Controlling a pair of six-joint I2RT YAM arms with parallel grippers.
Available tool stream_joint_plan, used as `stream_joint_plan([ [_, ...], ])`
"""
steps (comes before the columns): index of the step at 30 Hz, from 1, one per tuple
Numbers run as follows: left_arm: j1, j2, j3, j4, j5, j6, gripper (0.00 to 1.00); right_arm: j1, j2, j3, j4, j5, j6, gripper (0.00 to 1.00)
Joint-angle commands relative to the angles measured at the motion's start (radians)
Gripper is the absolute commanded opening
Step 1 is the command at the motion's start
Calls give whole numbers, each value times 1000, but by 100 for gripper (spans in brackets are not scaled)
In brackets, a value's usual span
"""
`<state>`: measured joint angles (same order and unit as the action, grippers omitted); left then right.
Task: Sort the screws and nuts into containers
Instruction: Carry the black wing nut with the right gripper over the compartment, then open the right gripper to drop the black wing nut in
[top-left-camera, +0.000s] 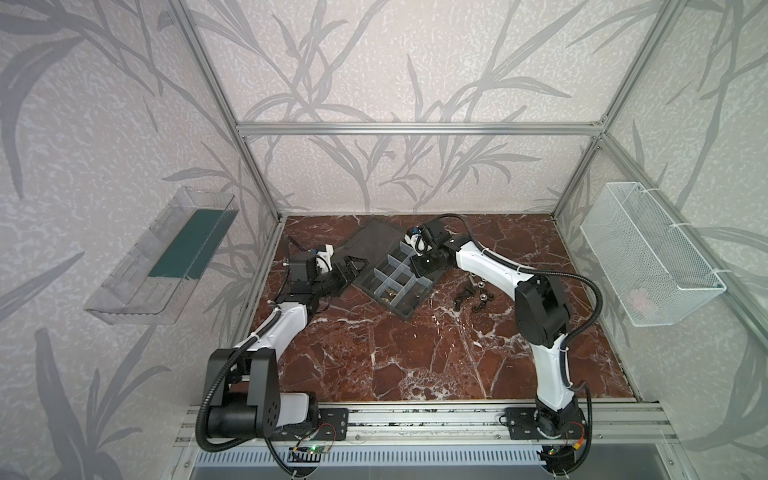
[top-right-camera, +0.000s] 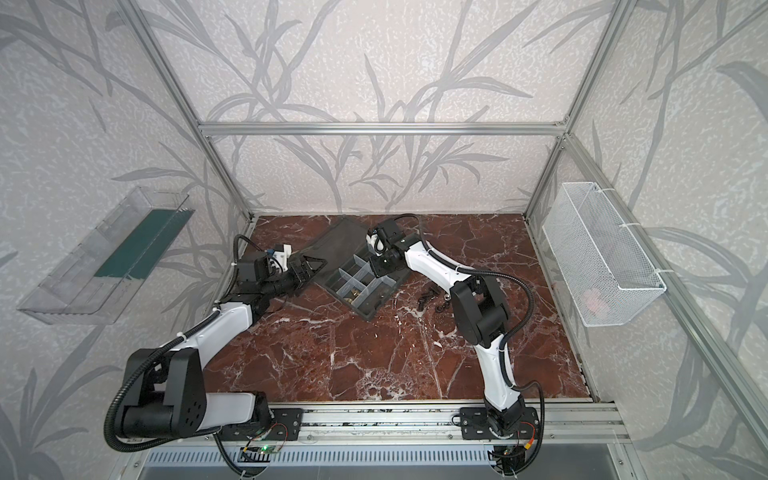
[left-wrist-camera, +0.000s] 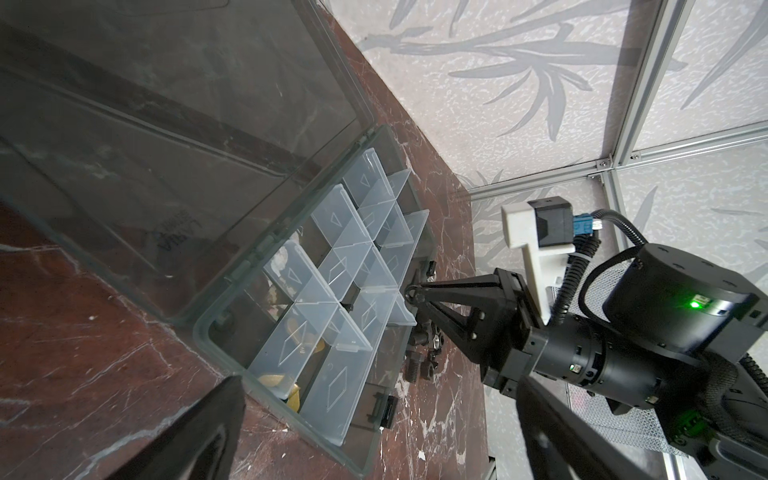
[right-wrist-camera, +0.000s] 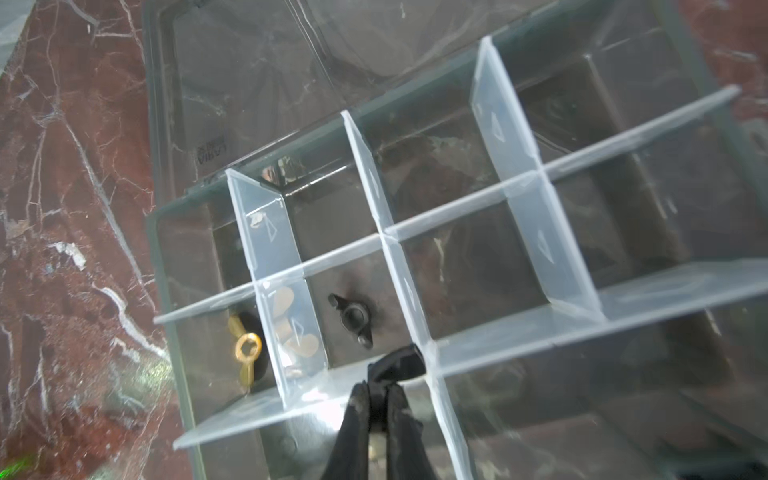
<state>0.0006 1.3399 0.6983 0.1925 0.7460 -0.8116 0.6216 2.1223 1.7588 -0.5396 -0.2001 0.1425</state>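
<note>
Right wrist view: right gripper (right-wrist-camera: 376, 385) pinches a small black piece (right-wrist-camera: 398, 364) over grey containers (right-wrist-camera: 469, 266) with whitish dividers (right-wrist-camera: 505, 137).

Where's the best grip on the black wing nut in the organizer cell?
Likely best: pinch the black wing nut across its round hub, jaws square to the wing line, coming straight down. It lies flat, hole up, wings splayed diagonally; translucent dividers block side approaches.
</note>
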Motion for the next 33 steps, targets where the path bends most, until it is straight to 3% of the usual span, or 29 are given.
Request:
stream_joint_plan([
  [1, -2, -21, 0, -8, 1, 11, 100, 22, 19, 62, 42, -7, 12, 0],
  [17, -2, -18, -9, 10, 5, 3, 99, 52, 99, 119, -4, 15, -3, 0],
  [24, -3, -18, -10, 10, 5, 3, 99, 54, 135, 159, -47, 23, -6, 12],
  [29, -3, -22, -10, 8, 4, 3, 99, 55, 142, 176, -72, 35, -11, 33],
  [33, -3, -20, -10, 10, 5, 2, 99, 54, 123, 179, -98, 53, -21, 41],
])
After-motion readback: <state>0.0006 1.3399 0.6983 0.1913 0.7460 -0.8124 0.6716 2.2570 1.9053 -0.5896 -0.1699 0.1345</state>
